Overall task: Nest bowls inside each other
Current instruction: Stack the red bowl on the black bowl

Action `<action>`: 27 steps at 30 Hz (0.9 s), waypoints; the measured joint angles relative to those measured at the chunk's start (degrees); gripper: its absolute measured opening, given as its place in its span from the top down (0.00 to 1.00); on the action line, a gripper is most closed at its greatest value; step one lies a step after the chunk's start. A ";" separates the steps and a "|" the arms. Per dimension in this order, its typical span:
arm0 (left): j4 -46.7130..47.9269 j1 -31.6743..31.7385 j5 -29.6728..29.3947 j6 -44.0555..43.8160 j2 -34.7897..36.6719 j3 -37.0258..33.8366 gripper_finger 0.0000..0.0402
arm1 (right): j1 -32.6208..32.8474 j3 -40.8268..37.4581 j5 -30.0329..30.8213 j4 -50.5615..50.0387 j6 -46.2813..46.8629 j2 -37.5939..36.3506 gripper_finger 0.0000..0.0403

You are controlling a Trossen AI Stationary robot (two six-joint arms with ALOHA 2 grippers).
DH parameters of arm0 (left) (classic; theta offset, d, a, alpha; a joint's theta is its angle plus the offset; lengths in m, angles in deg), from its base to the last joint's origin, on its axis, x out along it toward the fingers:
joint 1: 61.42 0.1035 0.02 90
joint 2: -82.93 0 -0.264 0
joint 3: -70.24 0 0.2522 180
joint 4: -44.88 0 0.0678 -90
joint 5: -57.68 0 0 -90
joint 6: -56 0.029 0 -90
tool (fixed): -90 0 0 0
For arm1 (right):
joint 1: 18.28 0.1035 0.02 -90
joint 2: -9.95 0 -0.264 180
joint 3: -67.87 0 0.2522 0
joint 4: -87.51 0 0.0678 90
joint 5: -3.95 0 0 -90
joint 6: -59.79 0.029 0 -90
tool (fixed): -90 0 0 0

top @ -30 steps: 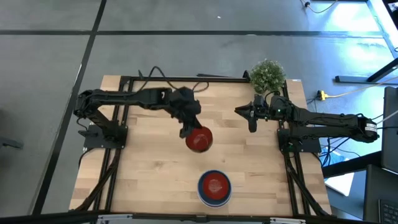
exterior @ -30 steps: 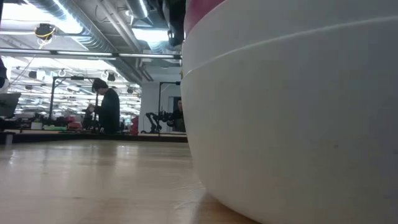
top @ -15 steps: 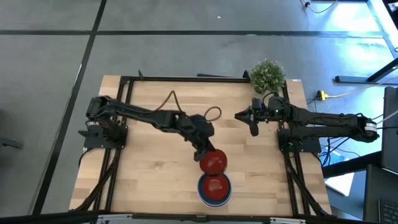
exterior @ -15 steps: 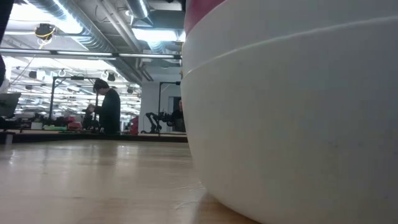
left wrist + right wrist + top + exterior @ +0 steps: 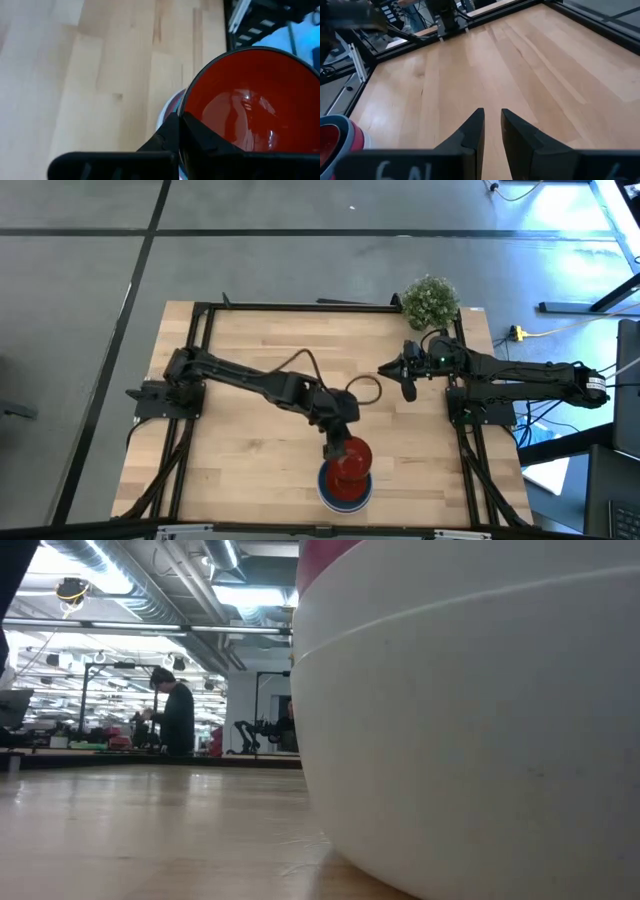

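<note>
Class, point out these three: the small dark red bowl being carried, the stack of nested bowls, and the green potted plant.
Small dark red bowl [image 5: 352, 456]: high view, inner surface.
Stack of nested bowls [image 5: 327, 490]: high view, blue rim.
Green potted plant [image 5: 430, 299]: high view, foliage.

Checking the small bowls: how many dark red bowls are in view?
2. One dark red bowl is held by the left gripper over the stack; the other sits inside it.
</note>
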 joint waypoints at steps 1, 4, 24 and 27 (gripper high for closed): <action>0.49 -0.40 -0.15 -0.50 -0.90 0.68 1.00 | 0.00 0.00 0.00 -0.25 0.00 0.00 0.84; 1.09 -1.76 0.76 -1.40 -3.04 1.77 1.00 | 0.00 0.00 0.00 -1.08 0.00 0.00 0.84; 0.12 -6.20 -7.92 -10.08 -6.37 2.21 1.00 | 0.02 0.00 -0.44 -1.43 -0.51 0.00 0.84; 1.09 -6.20 -7.17 -10.97 -7.81 2.12 1.00 | 0.02 0.00 -0.50 -1.55 -0.52 -0.02 0.84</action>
